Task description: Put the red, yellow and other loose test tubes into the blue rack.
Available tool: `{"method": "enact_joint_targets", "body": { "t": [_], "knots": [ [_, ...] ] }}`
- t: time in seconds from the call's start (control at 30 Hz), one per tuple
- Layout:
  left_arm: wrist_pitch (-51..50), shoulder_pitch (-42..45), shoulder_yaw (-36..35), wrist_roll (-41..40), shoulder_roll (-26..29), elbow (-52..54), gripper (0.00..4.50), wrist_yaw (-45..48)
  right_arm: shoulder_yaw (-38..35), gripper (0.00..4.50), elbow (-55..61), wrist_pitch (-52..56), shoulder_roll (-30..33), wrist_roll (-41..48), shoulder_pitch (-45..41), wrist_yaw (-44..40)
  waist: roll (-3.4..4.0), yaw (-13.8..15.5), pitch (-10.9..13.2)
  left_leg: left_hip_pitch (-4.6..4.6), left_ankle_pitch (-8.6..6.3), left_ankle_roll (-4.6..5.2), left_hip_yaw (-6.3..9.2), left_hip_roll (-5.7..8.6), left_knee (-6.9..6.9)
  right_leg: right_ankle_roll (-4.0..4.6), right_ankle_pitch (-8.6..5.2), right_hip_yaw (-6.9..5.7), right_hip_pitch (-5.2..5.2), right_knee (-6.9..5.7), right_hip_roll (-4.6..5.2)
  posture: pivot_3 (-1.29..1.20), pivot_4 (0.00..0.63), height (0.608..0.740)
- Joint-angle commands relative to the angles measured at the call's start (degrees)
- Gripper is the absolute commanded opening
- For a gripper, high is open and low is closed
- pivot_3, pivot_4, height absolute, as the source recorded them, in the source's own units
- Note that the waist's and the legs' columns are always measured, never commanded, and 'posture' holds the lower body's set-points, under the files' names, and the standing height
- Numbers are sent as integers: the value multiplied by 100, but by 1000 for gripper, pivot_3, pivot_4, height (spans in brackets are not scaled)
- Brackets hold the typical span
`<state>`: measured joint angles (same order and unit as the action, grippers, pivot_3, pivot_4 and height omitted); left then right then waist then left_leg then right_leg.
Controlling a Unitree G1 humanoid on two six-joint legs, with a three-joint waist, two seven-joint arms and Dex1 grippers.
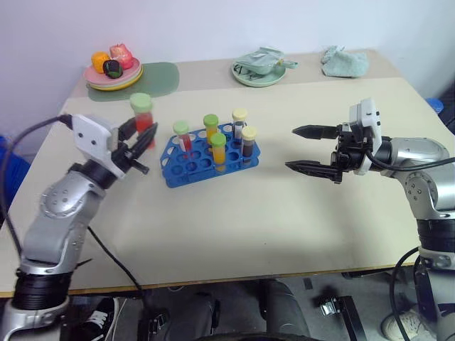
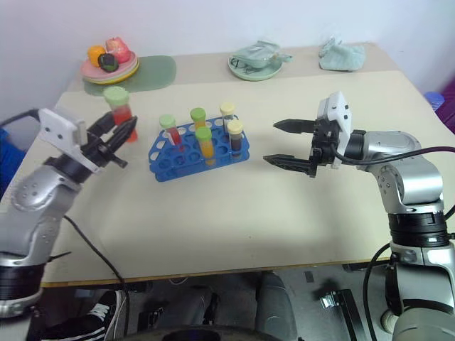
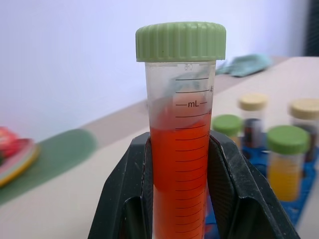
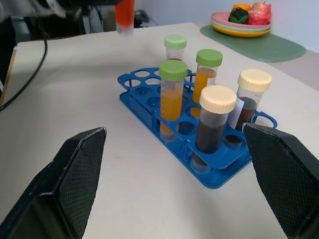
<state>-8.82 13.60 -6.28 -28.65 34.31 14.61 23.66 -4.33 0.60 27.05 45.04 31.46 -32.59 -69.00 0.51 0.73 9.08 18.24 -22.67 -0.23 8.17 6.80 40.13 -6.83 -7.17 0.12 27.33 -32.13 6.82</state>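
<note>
- Near of the blue rack (image 1: 210, 154) the table (image 1: 234, 227) lies bare to its front edge — wide open room between the two arms
- Left of the rack, the left gripper (image 1: 139, 145) has its jaws pinching a red test tube (image 1: 143, 117) upright, green cap on top; the tube is lifted off the table, apart from the rack's left end
- Right of the rack, the right gripper (image 1: 311, 149) hovers with jaws spread wide and nothing between them; its fingertips point at the rack across a clear gap
- In the rack stand five tubes; one red, two yellow with green caps, two dark with cream caps (image 4: 218, 99) — the holes at its left end are free
- Beyond the rack, near the far edge: a plate of toy fruit (image 1: 114, 69) on a green mat (image 1: 153, 78) to the left; a green plate (image 1: 259, 72) and a crumpled cloth (image 1: 345, 62) to the right
</note>
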Motion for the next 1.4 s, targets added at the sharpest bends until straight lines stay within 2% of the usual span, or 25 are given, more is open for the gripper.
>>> {"method": "enact_joint_targets", "body": {
  "t": [0.03,0.2,0.43,0.57,1.07,1.17,1.3,1.4],
  "knots": [
    [820,248,198,505,-348,-541,1134,354,-150,4500,89,-72,91,1,-134,5,0,4,0,0,0,0,-1,0,0,0,0,0,0,0,0,0,150,740],
    [1591,536,452,939,-853,-1364,1134,797,-188,4500,110,-12,114,8,-168,74,-2,1,-1,0,0,1,-1,1,3,-2,2,-2,-1,0,1,0,150,740],
    [1918,501,598,1215,-1219,-1715,1134,1045,-283,4500,256,92,226,62,-31,130,-2,1,-2,1,0,1,0,-1,2,-3,3,-2,0,1,0,0,150,740],
    [1925,492,646,1520,-1309,-1938,1134,940,-330,4500,309,144,257,77,8,157,-2,5,-2,1,0,1,0,-1,2,-3,3,-2,0,1,0,0,150,740],
    [1756,315,682,1538,-1670,-1994,1134,960,-320,4500,294,122,257,64,-19,184,-2,16,-6,-2,0,1,0,0,3,-4,3,-2,-4,2,0,0,150,740],
    [1591,334,486,1280,-1748,-1945,2299,930,-315,4500,289,113,255,63,-14,173,-2,12,-6,-2,0,1,0,0,3,-4,3,-2,-5,1,0,0,150,740],
    [1638,229,325,1193,-1681,-1710,4384,957,-291,4500,228,73,245,41,-42,146,-2,3,-5,-2,0,1,1,-2,1,-4,3,-2,-1,1,-1,0,150,740],
    [1678,61,204,1068,-1547,-1454,4449,1114,-273,4500,164,12,232,15,-48,110,-2,2,-5,-1,0,1,1,-4,1,-4,3,-2,-1,1,-2,0,150,740]
  ]
}}
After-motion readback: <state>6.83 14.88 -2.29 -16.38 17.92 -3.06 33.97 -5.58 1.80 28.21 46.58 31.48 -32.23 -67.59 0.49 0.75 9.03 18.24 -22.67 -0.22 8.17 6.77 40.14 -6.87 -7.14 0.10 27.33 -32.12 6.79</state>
